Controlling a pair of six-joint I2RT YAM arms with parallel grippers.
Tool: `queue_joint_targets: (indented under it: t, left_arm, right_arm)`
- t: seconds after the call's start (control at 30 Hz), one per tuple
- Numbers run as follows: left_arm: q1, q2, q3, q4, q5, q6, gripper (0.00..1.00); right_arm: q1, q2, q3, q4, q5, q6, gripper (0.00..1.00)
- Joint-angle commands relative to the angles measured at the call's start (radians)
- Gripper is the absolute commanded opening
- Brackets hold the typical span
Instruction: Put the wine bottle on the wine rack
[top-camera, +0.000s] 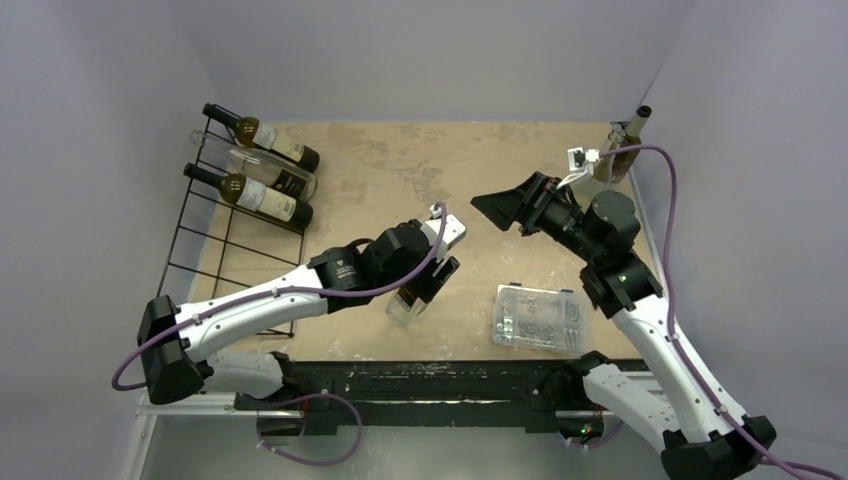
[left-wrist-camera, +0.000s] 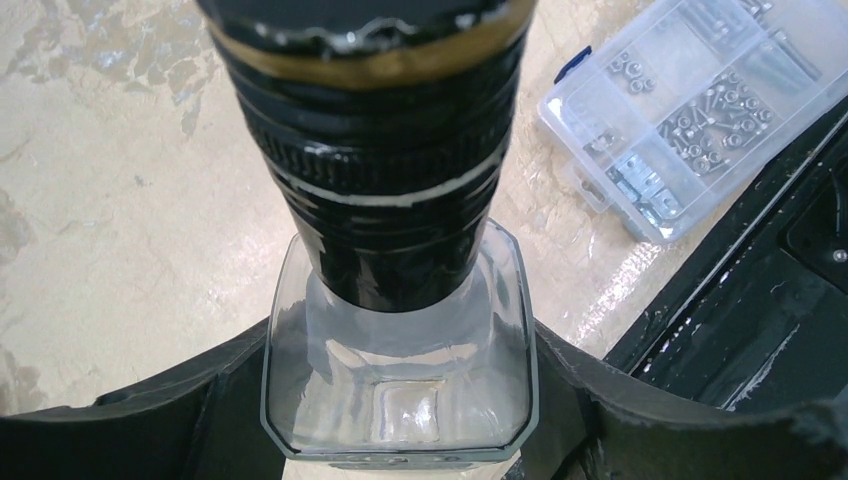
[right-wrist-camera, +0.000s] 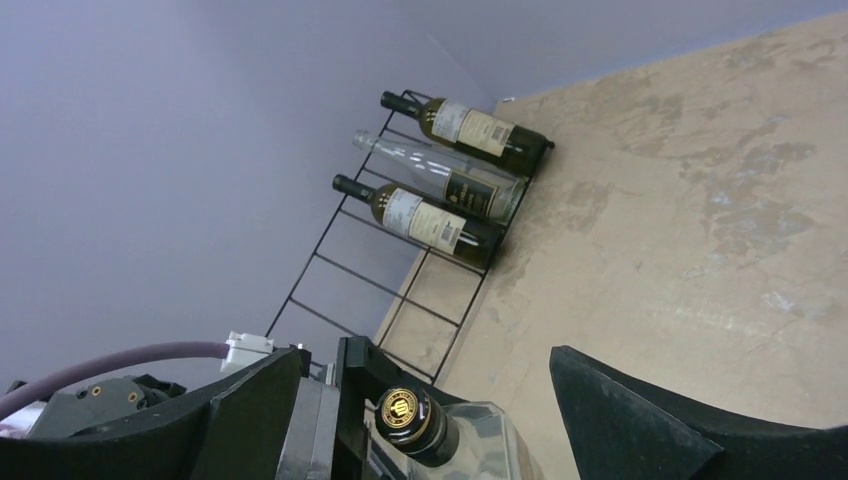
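Note:
The wine bottle (top-camera: 404, 306) is a clear square-bodied one with a black cap, held over the table's front middle. My left gripper (top-camera: 428, 285) is shut on its glass body (left-wrist-camera: 400, 385), one black finger on each side, and the black neck (left-wrist-camera: 380, 180) points toward the wrist camera. My right gripper (top-camera: 497, 211) hangs open to the upper right, apart from the bottle. In the right wrist view the gold-printed cap (right-wrist-camera: 405, 415) shows between its wide-spread fingers (right-wrist-camera: 620, 420). The black wire wine rack (top-camera: 200, 250) stands at the left, also in the right wrist view (right-wrist-camera: 370, 285).
Three bottles (top-camera: 262, 170) lie on the rack's far cells; the near cells hold nothing. A clear plastic box of small hardware (top-camera: 540, 315) sits near the front edge, right of the held bottle. Another bottle (top-camera: 625, 145) stands upright in the back right corner.

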Motion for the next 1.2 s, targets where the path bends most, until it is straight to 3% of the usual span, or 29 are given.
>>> queue_joint_targets:
  t: [0.0, 0.2, 0.37, 0.6, 0.83, 1.17]
  left_arm:
    - [0.010, -0.102, 0.005, 0.094, -0.081, -0.046, 0.00]
    - [0.054, -0.153, 0.001, 0.026, -0.192, -0.150, 0.00]
    - [0.165, -0.173, 0.041, -0.088, -0.220, -0.276, 0.00]
    - [0.290, -0.159, 0.176, -0.366, -0.446, -0.478, 0.00]
    - [0.472, -0.138, 0.280, -0.471, -0.464, -0.553, 0.00]
    - [0.695, -0.070, 0.417, -0.716, -0.594, -0.912, 0.00]
  right_arm:
    - [-0.001, -0.061, 0.067, -0.092, 0.156, -0.070, 0.99]
    - [-0.001, -0.082, 0.096, -0.223, 0.274, -0.173, 0.99]
    - [-0.001, -0.083, 0.081, -0.265, 0.332, -0.221, 0.99]
    - [-0.001, -0.056, 0.064, -0.290, 0.311, -0.258, 0.99]
    - [0.000, -0.046, 0.028, -0.290, 0.284, -0.267, 0.99]
    - [-0.001, -0.046, 0.031, -0.335, 0.293, -0.300, 0.99]
